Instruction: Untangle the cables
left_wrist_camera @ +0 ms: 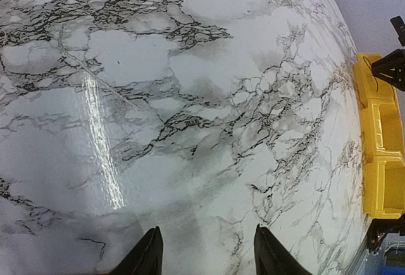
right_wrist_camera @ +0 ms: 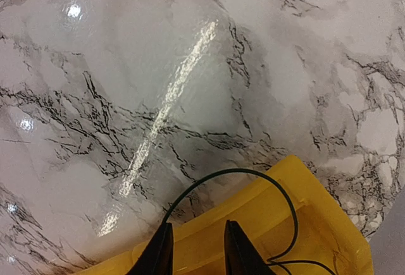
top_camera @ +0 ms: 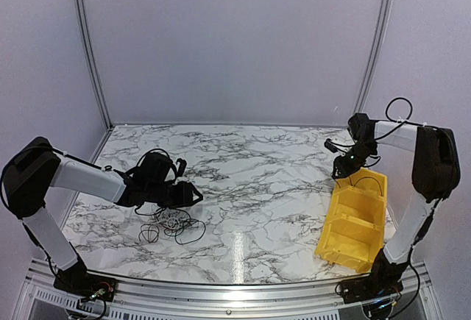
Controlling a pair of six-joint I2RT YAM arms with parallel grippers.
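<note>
The cables (top_camera: pixel 171 223) are piled on the surface (top_camera: pixel 280 187) just nearside of the left hand (top_camera: pixel 193 196), which is spread and empty. The right hand (right_wrist_camera: pixel 196 226), also spread, is held well apart over the yellow bin (right_wrist_camera: pixel 329 212), with 1 cable (right_wrist_camera: pixel 240 170) looped inside.

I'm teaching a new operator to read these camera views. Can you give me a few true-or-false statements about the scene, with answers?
1. The yellow bin stands on the right side of the table. True.
2. The left gripper is clamping a cable. False: its fingers are apart with only marble between them.
3. A thin black cable loops over the bin just ahead of the right gripper. True.
4. The tangle of cables lies inside the bin. False: it lies on the table beside the left gripper.
5. The right gripper's fingers are pressed together. False: a clear gap shows between them.
</note>
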